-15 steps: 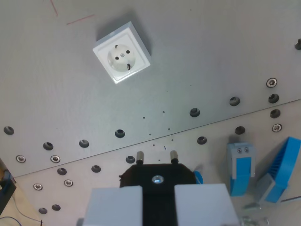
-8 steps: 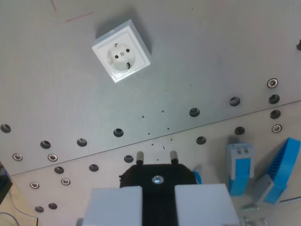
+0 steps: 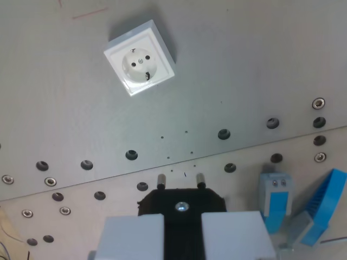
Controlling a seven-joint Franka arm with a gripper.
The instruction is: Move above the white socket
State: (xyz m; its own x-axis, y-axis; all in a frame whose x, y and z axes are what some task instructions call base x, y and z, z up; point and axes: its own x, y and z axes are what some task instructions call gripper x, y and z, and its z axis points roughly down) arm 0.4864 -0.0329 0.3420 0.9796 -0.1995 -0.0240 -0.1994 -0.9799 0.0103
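The gripper (image 3: 181, 216) points down, clamped on a black plug (image 3: 181, 201); the socket (image 3: 139, 64) lies ahead, well apart.

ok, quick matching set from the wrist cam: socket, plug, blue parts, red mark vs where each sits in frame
Things:
1. white socket
2. black plug with two pins
3. blue parts
4. red mark

Places in the wrist view:
A. bottom right, on the lower plate
B. top left edge
C. bottom centre, between the gripper pads
D. upper left of centre, on the grey plate

Pairs: 1-D, 2-C, 3-A, 4-B
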